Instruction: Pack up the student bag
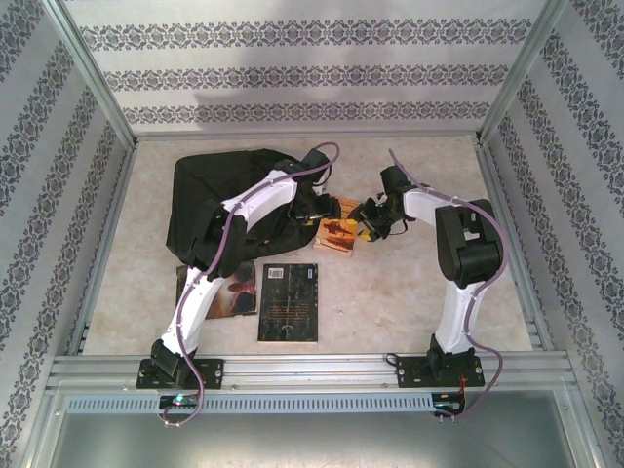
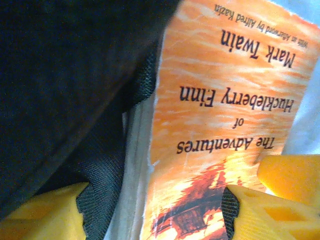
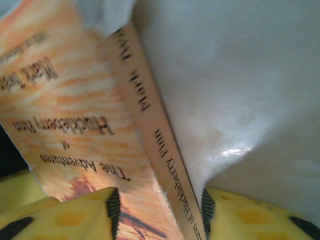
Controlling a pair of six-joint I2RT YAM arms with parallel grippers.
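Observation:
The student bag (image 1: 219, 200), a black fabric backpack, lies at the back left of the table. A paperback with an orange cover (image 1: 336, 232), "The Adventures of Huckleberry Finn", sits tilted at the bag's right edge. My left gripper (image 1: 314, 202) hangs over that edge, open wide. The bag's mesh fabric (image 2: 107, 165) and a corner of the paperback (image 2: 210, 125) lie between its yellow fingers (image 2: 272, 212). My right gripper (image 3: 159, 210) straddles the paperback's spine (image 3: 155, 135), one pad over the cover and one beside the spine. Whether the pads press on it is unclear.
Two dark books lie flat near the front, one (image 1: 289, 302) in the middle and one (image 1: 229, 290) partly under my left arm. Patterned walls and metal rails box in the table (image 1: 390, 292). One of the right gripper's fingers (image 2: 292, 172) shows in the left wrist view.

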